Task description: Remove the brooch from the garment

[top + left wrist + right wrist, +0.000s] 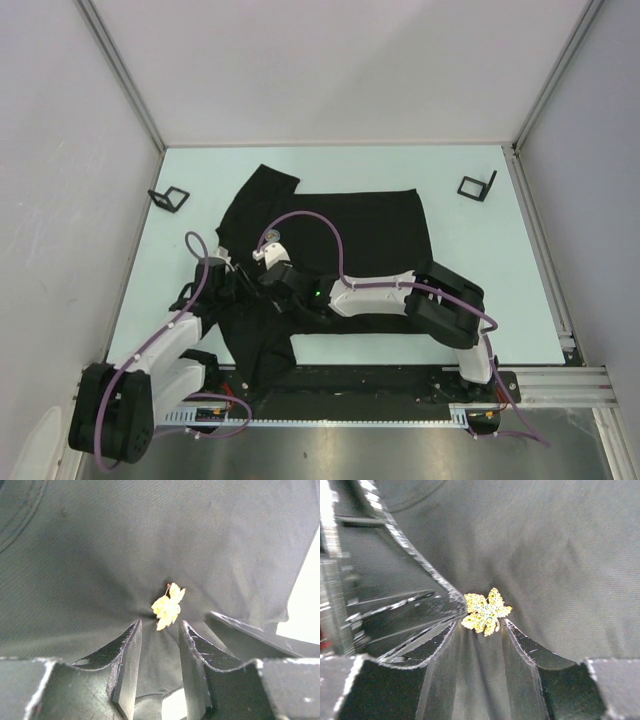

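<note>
On the pale green table (500,300), a small black wire stand (168,198) sits off the left side of the black T-shirt (370,230), which lies spread out flat. The left gripper (160,625) hangs low over the cloth, its fingers (127,665) apart with a ridge of fabric between them. Just past their tips is the gold leaf-shaped brooch (168,607), pinned to the shirt. The right gripper (481,625) has the brooch just past its fingertips; it is not clamped. A second black stand (477,187) sits far right.
</note>
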`<state>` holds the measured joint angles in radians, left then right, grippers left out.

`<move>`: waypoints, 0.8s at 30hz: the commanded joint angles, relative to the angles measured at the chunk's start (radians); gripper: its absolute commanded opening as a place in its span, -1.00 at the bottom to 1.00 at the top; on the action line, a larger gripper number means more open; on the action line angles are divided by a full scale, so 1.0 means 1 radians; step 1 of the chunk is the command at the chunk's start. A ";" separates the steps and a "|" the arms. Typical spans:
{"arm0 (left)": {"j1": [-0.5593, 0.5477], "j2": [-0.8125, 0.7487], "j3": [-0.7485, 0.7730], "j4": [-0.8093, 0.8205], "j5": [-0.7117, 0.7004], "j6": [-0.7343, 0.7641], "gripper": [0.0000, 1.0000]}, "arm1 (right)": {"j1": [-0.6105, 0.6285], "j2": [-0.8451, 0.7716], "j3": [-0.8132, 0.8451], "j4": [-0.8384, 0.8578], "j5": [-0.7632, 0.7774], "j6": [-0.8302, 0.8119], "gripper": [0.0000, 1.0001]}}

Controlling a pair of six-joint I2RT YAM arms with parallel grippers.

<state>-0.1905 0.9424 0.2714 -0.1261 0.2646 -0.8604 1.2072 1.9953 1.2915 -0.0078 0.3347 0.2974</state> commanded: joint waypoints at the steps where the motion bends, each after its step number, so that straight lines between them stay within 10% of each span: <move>1: 0.006 0.051 0.035 0.106 0.068 -0.009 -0.20 | -0.020 -0.073 -0.014 0.028 0.001 0.022 -0.14; 24: 0.006 0.209 0.022 0.281 0.120 -0.034 -0.19 | -0.051 -0.038 -0.031 0.065 -0.049 0.019 -0.09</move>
<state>-0.1883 1.1309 0.2718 0.0803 0.3401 -0.8753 1.1587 1.9594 1.2587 0.0051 0.2996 0.3134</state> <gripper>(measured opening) 0.404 0.453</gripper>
